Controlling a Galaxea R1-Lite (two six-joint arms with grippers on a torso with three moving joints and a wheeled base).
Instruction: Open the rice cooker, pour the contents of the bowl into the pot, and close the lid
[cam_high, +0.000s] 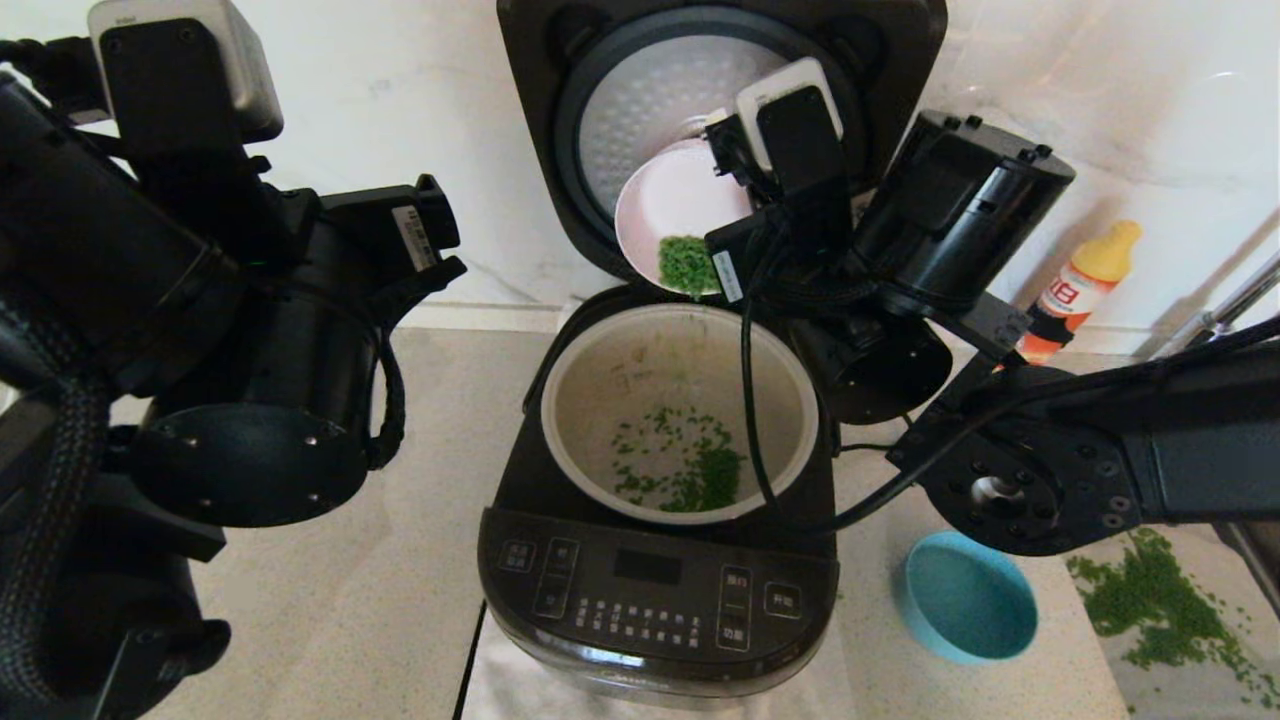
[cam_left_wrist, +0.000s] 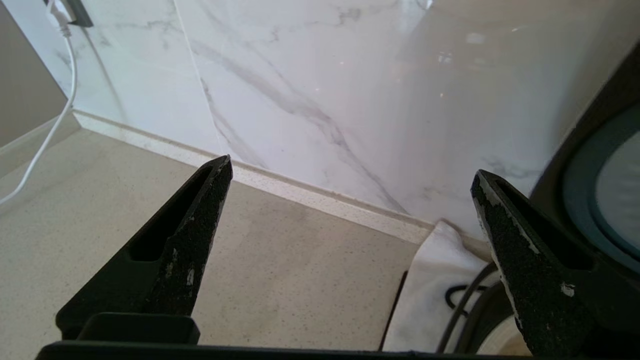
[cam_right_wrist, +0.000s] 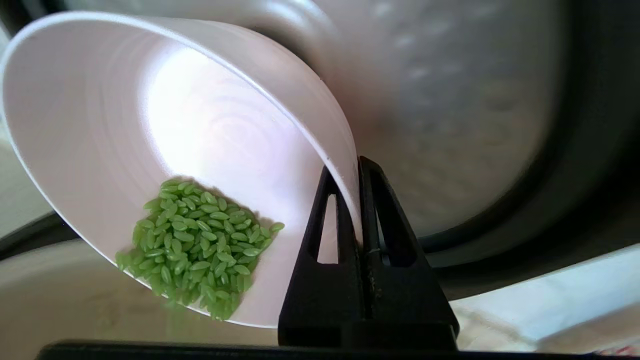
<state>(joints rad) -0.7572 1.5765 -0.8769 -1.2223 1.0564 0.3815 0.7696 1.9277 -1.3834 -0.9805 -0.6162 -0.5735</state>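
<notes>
The black rice cooker (cam_high: 655, 590) stands in the middle with its lid (cam_high: 650, 110) swung up, dimpled silver underside facing me. Its cream pot (cam_high: 600, 360) holds scattered green grains (cam_high: 690, 470). My right gripper (cam_right_wrist: 350, 167) is shut on the rim of the pale-pink bowl (cam_right_wrist: 200, 125), one finger inside the wall and one outside. The bowl (cam_high: 670, 200) hangs steeply tilted over the pot's far edge. A heap of green grains (cam_right_wrist: 195, 245) lies at its low lip. My left gripper (cam_left_wrist: 352, 167) is open and holds nothing, left of the cooker.
A blue bowl (cam_high: 965, 595) sits right of the cooker. Green grains (cam_high: 1160, 600) are spilled past the counter's edge beyond it. A yellow-capped bottle (cam_high: 1080, 285) stands by the marble wall. A white cloth (cam_left_wrist: 440, 280) and black cord lie behind the cooker's left side.
</notes>
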